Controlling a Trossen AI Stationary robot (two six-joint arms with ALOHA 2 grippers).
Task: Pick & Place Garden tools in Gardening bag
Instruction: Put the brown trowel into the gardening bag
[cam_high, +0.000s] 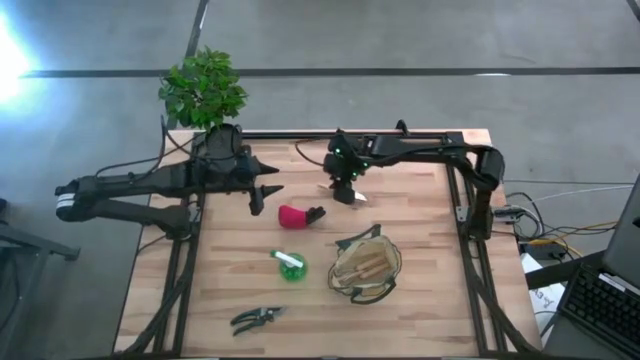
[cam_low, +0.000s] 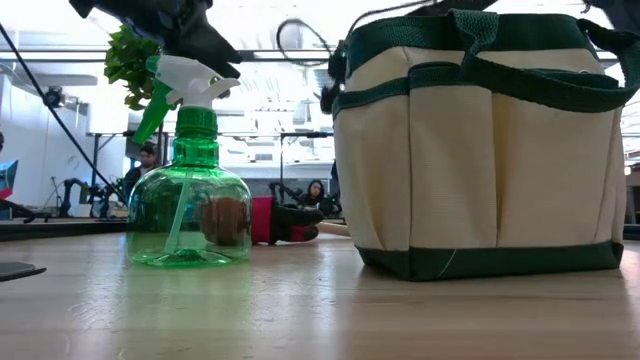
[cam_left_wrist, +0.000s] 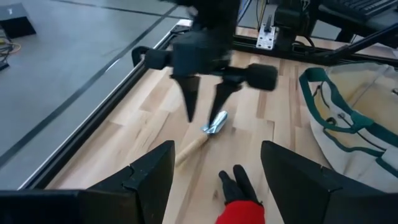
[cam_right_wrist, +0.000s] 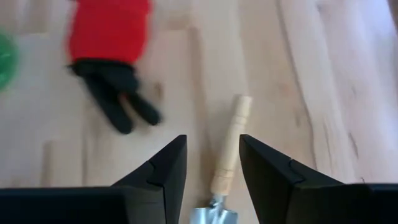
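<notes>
A small trowel (cam_high: 351, 196) with a silver blade and wooden handle (cam_right_wrist: 229, 151) lies flat on the table at the far middle. My right gripper (cam_high: 343, 181) hangs over it, open, fingers pointing down on either side of the handle (cam_left_wrist: 190, 144), apart from it. My left gripper (cam_high: 266, 195) is open and empty, left of a red-and-black item (cam_high: 298, 215) lying flat. The tan bag with green trim (cam_high: 366, 266) stands at the near right, wooden handles showing inside. A green spray bottle (cam_high: 290, 265) stands left of it. Dark pruning shears (cam_high: 257, 318) lie near the front edge.
A leafy plant in a black pot (cam_high: 205, 90) stands at the far left corner, behind my left arm. Bare wood lies between the trowel and the bag (cam_low: 480, 150). In the low view the spray bottle (cam_low: 190, 200) stands in front of the red-and-black item (cam_low: 275, 220).
</notes>
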